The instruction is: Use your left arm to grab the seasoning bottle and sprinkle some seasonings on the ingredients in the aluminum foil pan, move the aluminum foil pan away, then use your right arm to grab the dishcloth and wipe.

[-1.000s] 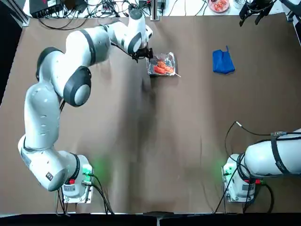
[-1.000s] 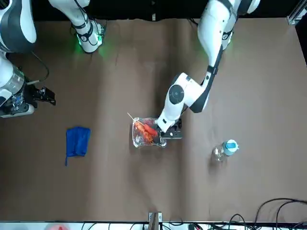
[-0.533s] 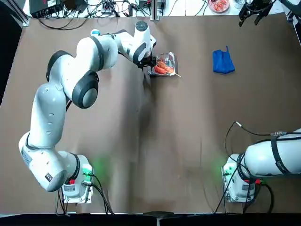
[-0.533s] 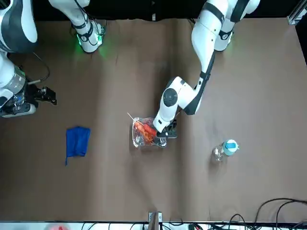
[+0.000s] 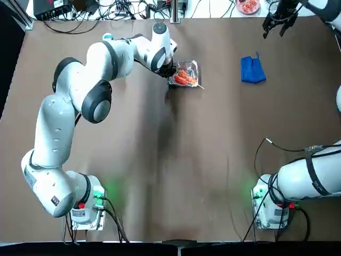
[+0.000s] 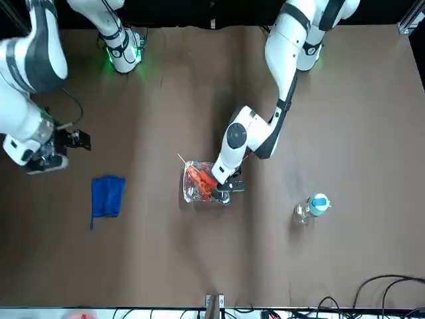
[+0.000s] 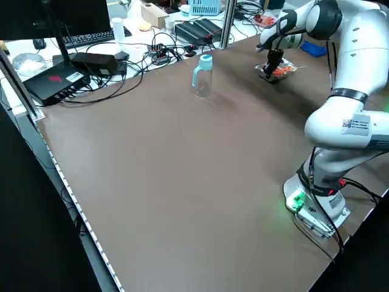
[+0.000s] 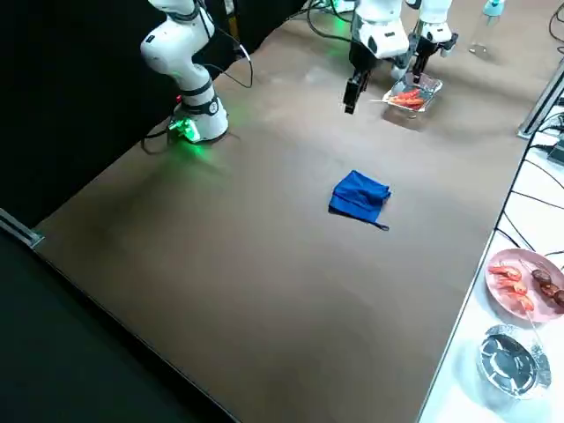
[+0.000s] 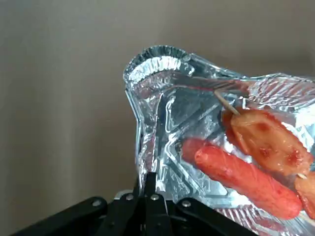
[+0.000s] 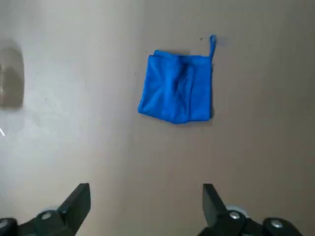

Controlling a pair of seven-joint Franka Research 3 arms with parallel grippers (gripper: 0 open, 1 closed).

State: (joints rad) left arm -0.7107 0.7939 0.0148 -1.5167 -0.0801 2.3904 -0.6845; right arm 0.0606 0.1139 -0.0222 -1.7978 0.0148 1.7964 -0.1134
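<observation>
left jaws pinched on the aluminum foil pan (image 9: 162, 103) rim; right jaws wide above the dishcloth (image 10: 177, 86)

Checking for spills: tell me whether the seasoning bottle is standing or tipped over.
Standing. The seasoning bottle sits upright on the table, light-blue cap on top, clear of the left claw, which is shut on the aluminum foil pan.

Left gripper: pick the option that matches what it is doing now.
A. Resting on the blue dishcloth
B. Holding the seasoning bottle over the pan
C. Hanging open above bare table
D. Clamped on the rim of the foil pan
D. The left wrist view shows the left gripper with fingers shut on the wrinkled rim of the aluminum foil pan, while the seasoning bottle stands apart on the table.
</observation>
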